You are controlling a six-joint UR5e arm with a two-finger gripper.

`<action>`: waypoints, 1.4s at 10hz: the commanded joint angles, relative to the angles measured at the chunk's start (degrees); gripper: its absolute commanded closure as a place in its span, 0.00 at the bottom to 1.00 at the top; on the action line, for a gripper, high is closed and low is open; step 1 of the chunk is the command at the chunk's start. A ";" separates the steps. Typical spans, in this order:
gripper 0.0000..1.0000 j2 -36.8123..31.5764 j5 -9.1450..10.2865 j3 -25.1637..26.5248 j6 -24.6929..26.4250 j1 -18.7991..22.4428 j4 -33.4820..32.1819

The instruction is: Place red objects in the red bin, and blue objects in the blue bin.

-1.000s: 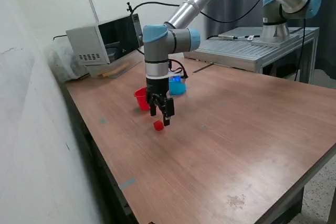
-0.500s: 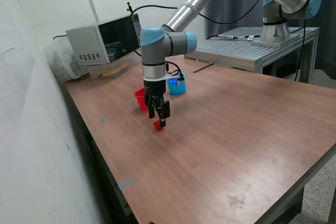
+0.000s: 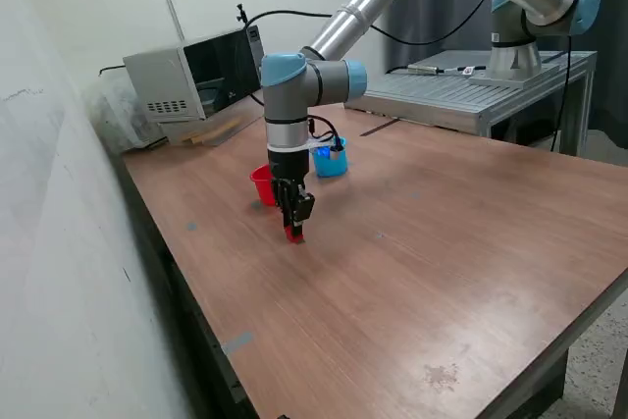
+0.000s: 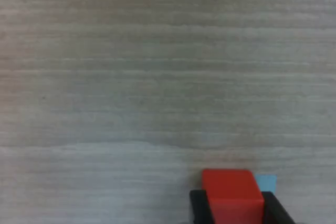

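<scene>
Gripper (image 3: 293,224) clamped on red cube (image 4: 231,192) at the table (image 3: 442,242); next, lift toward red cup (image 3: 261,183).

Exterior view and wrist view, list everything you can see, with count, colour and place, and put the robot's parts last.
Red cube: one, bright red, on the table between the gripper fingers.
Red cup: one, red, on the table just behind the gripper, partly hidden by the arm.
Blue cup: one, light blue, beside the red cup toward the exterior view's right.
Table: one, brown wood grain, under everything.
Grey box device: one, grey with a dark front, at the table's far corner.
Metal bench: one, grey, behind the table, carrying the arm's base.
Blue cubes: none visible.
Arm: one, silver with light blue joints, reaching down over the table.
Gripper: one, black, at the table surface, closed around the red cube.
</scene>
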 commanded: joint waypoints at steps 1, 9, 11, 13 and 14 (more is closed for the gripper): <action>1.00 -0.78 -0.91 0.64 -0.41 0.39 0.25; 1.00 -25.83 -1.18 16.29 -0.67 2.69 2.54; 1.00 -25.14 -1.09 16.29 -0.76 -2.20 2.54; 1.00 -21.82 -1.01 14.63 -0.85 -7.40 2.54; 1.00 -19.45 -1.09 13.49 -1.20 -9.69 2.54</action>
